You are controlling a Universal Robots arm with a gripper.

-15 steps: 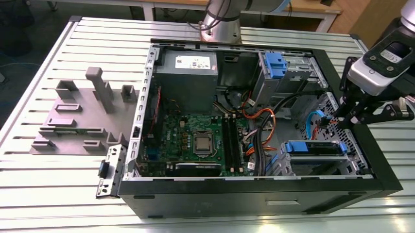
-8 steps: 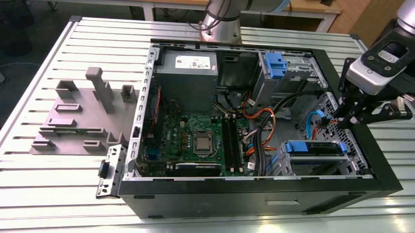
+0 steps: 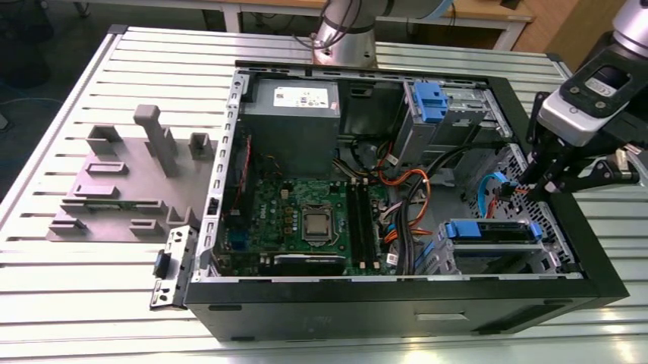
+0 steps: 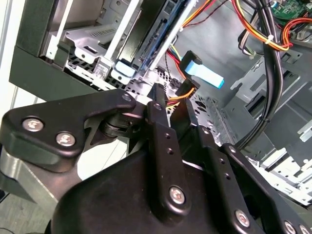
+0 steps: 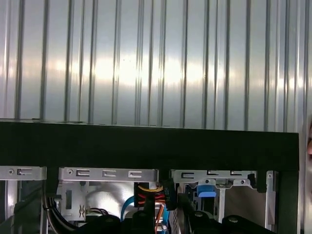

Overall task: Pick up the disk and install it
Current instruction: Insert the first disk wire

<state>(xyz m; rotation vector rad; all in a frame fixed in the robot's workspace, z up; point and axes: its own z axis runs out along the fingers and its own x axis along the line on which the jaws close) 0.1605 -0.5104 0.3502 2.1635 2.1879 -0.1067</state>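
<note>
The disk (image 3: pixel 493 232), with blue side rails, lies flat in the lower drive cage at the near corner of the open computer case (image 3: pixel 405 303), on the exterior view's right. My gripper (image 3: pixel 529 188) hangs just inside the case's wall on that side, a little beyond the disk. In both wrist views the gripper (image 4: pixel 171 100) (image 5: pixel 163 204) is part open around a black power connector (image 4: pixel 184 89) with yellow, red and orange wires. A blue flat data cable (image 4: pixel 202 70) hangs loose beside the connector.
A grey power supply box (image 3: pixel 294 102), the motherboard (image 3: pixel 303 220) and an upper cage with a blue latch (image 3: pixel 430 102) sit in the case. Cable bundles (image 3: pixel 405 197) cross its middle. A grey fixture block (image 3: pixel 127 182) stands on the slatted table (image 3: pixel 61 303).
</note>
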